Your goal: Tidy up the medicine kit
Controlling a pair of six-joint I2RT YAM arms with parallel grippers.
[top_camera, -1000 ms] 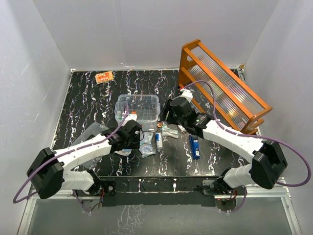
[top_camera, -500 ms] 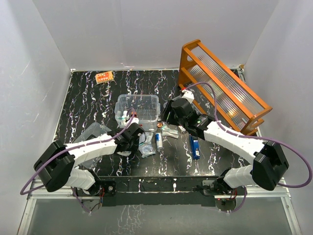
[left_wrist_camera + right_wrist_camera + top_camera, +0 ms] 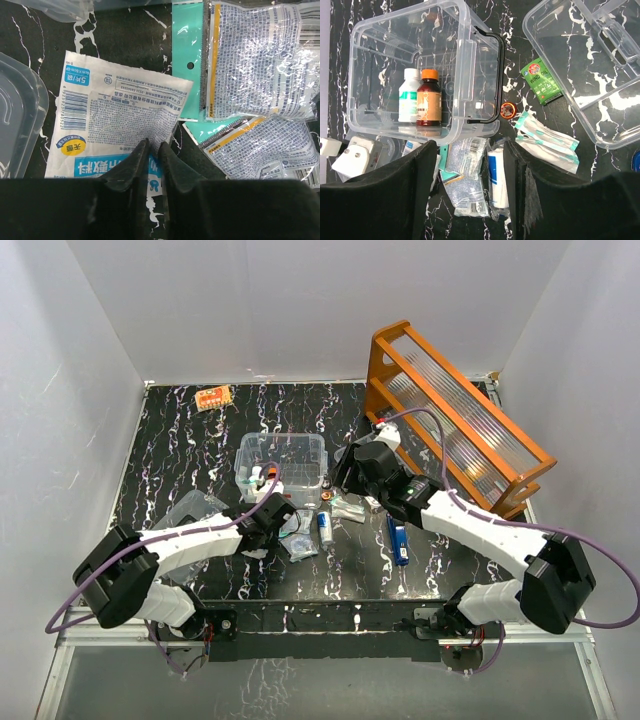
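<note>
I am pinching the near edge of the white packet (image 3: 115, 115) with my left pincer (image 3: 152, 146). The fingers are pressed almost together, and the paper seems to be caught at their tips in the lower middle of the left wrist view. The packet is lying flat on the counter (image 3: 125, 45), with two printed bags (image 3: 255, 60) just to its right and the clear lid (image 3: 20, 125) at the left edge.

My right pincer (image 3: 470, 150) is spread wide with nothing in it, hovering over loose sachets at the bottom of its own view. The medicine kit (image 3: 465, 60) is standing open in the upper left of that view. A white bottle (image 3: 410, 95) and a brown bottle (image 3: 429, 100) are lying flat inside it, side by side.

I judge the step in hand to be getting this packet off the counter and into the kit. The bite is only on the margin, so the packet will probably hang limp. It wants a straight lift first, with no dragging across the neighbouring bags. Then it must be carried high enough that the hanging end clears the kit's wall, and let go over the bare floor beside the bottles so they are not knocked. The right arm is sitting close to the kit, so I should be watching that gap.
</note>
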